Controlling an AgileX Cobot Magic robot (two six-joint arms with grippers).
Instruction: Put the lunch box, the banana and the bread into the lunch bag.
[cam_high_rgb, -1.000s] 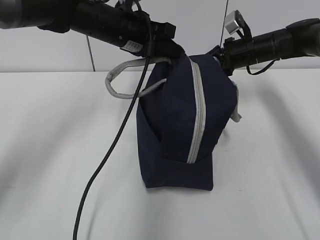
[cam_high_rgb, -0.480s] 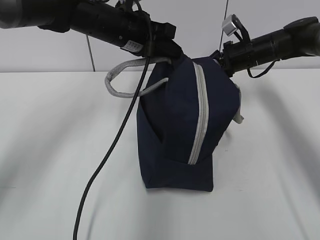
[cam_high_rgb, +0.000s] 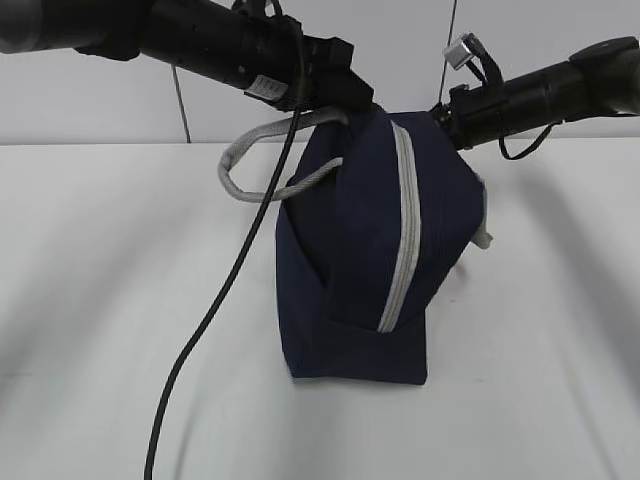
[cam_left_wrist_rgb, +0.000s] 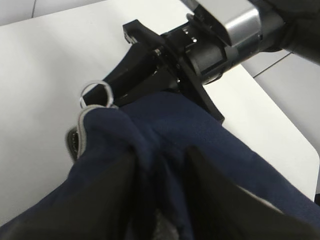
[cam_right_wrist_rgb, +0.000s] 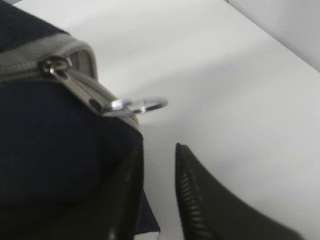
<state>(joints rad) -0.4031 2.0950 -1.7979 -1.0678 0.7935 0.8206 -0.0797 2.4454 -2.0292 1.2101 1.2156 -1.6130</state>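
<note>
Exterior view, zipped lunch bag (cam_high_rgb: 350, 290) upright on white table (cam_high_rgb: 90, 300), left gripper (cam_left_wrist_rgb: 160, 200) fingers parted astride bag fabric, right gripper (cam_right_wrist_rgb: 157, 200) fingers parted beside ring pull (cam_right_wrist_rgb: 142, 105), holding nothing.

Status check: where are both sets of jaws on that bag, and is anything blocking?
Left gripper: jaws around a fold of the lunch bag. Right gripper: jaws apart, empty, below the ring pull. Zipper looks shut. Nothing in the way.

I can see one lunch bag (cam_high_rgb: 350, 260), two robot arms, one ring pull (cam_right_wrist_rgb: 142, 105), and one desk (cam_high_rgb: 100, 300).
</note>
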